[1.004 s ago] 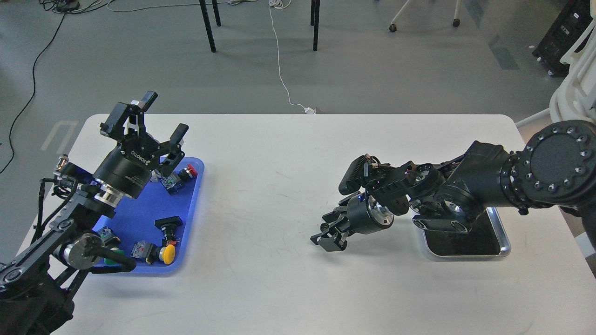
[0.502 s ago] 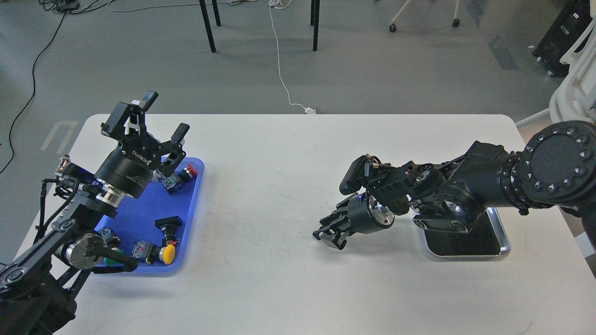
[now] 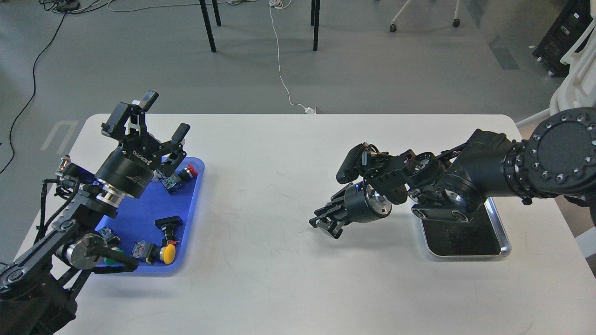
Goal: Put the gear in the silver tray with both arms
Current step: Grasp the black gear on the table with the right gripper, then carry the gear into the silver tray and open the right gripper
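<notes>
White table (image 3: 279, 260): blue tray (image 3: 139, 218) holding push-buttons; silver tray (image 3: 505, 242), long axis front-to-back, contents hidden. Left gripper (image 3: 156, 116) wide apart; right gripper (image 3: 326, 223) nearly closed.

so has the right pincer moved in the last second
Yes. The right pincer rose slightly, toward the table's far edge, farther from the silver tray's front rim.

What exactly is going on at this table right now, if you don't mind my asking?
A two-armed robot is moving push-button parts from the blue tray to the silver tray. The left claw hangs open above the blue tray's far end, holding nothing. The right claw hovers over mid-table, left of the silver tray, whose visible floor looks empty.
</notes>
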You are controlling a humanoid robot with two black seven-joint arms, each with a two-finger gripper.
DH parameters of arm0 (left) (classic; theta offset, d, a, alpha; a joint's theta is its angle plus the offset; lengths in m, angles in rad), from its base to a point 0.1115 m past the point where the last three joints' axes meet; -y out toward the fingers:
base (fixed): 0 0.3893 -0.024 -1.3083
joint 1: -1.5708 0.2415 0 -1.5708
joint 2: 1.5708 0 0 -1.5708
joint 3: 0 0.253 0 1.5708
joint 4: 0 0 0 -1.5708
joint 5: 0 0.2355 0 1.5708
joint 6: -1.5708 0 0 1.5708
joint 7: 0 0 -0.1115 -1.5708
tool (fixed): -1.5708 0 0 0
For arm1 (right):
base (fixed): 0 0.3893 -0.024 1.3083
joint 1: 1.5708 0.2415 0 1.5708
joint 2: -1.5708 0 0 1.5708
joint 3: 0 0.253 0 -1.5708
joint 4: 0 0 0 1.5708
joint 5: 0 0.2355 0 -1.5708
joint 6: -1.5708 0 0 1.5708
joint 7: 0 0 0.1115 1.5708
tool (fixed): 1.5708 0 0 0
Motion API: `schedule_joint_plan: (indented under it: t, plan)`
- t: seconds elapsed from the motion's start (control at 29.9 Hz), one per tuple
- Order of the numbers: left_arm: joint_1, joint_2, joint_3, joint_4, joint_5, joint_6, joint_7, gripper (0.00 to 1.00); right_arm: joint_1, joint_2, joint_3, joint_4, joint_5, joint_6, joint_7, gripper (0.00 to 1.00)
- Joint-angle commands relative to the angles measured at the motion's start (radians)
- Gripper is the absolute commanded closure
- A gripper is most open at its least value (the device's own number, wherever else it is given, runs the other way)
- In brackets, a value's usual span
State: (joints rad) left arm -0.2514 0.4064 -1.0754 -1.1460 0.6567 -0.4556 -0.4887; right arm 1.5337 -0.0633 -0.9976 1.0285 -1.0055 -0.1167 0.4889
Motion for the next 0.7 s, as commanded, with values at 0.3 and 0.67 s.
schedule_joint_plan:
  t: [0.3,0.67]
  plan:
    - [0.000,-0.003,0.005,-0.008,0.003,0.000,0.000,0.02,0.076,-0.484,-0.048,0.134,-0.203,0.005,0.000,0.77]
    - [0.001,-0.014,0.009,-0.026,0.009,0.000,0.000,0.02,-0.079,-0.586,-0.047,0.102,-0.208,0.005,0.000,0.76]
